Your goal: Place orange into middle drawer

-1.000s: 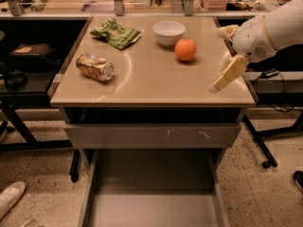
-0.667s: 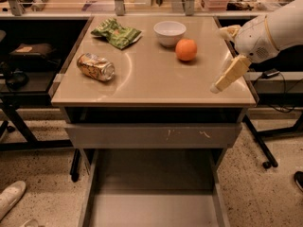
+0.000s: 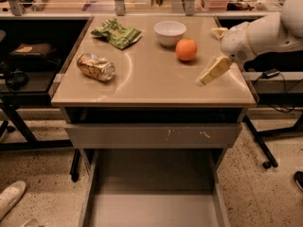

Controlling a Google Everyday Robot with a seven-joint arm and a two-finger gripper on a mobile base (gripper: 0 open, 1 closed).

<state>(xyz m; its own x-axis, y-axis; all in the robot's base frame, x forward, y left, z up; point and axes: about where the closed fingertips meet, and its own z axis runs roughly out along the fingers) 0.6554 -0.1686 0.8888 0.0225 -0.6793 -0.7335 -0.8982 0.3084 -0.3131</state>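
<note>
The orange (image 3: 186, 49) sits on the tan tabletop (image 3: 151, 84), just in front and to the right of the white bowl (image 3: 169, 32). The middle drawer (image 3: 151, 200) is pulled open below the table, its plain grey floor bare. My gripper (image 3: 217, 52) is at the table's right side, to the right of the orange and apart from it. It is open and empty. One pale finger (image 3: 213, 71) points down and left over the tabletop; the other finger (image 3: 219, 32) shows behind the wrist.
A crushed golden can (image 3: 96, 66) lies at the left of the tabletop and a green snack bag (image 3: 117, 32) at the back left. A drawer with a scratched grey front (image 3: 151, 135) is above the open one. Dark shelving stands on both sides.
My gripper has moved a little to the left, closer to the orange. The orange, bowl, can and bag have not moved.
</note>
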